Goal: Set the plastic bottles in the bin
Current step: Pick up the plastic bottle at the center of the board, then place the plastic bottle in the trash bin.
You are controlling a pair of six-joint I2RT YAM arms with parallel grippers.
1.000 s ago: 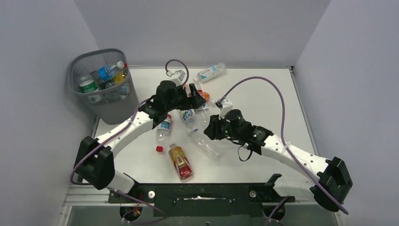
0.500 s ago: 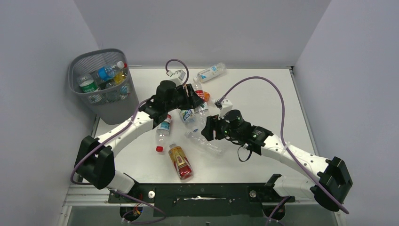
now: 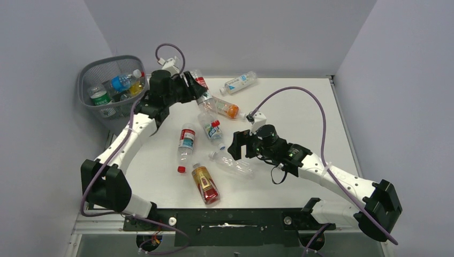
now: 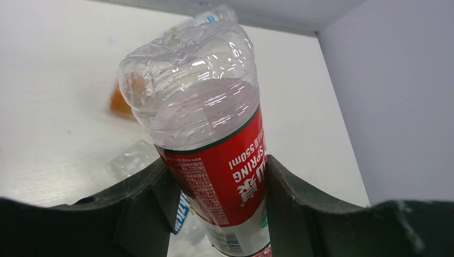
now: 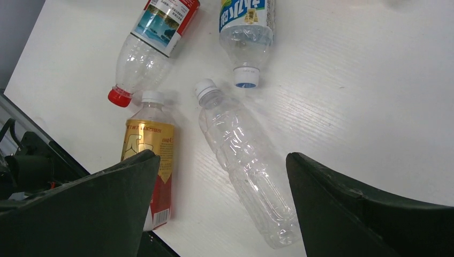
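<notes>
Table (image 3: 321, 118), bin (image 3: 115, 115) show together only overhead; left fingers (image 4: 144, 214) clamp bottle (image 4: 214, 176).

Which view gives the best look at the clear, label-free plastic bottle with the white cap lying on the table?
Right wrist: the clear label-free bottle shows whole, cap to base, framed between the fingers of the open right gripper. Top external shows the bottle small, just beside that gripper. Left wrist does not show it.

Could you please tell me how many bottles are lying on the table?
6: white-labelled bottle at the far edge, orange bottle behind centre, blue-labelled bottle mid-table, red-capped bottle left of it, amber bottle nearest, clear bottle by the right end effector. Others may be hidden.
</notes>
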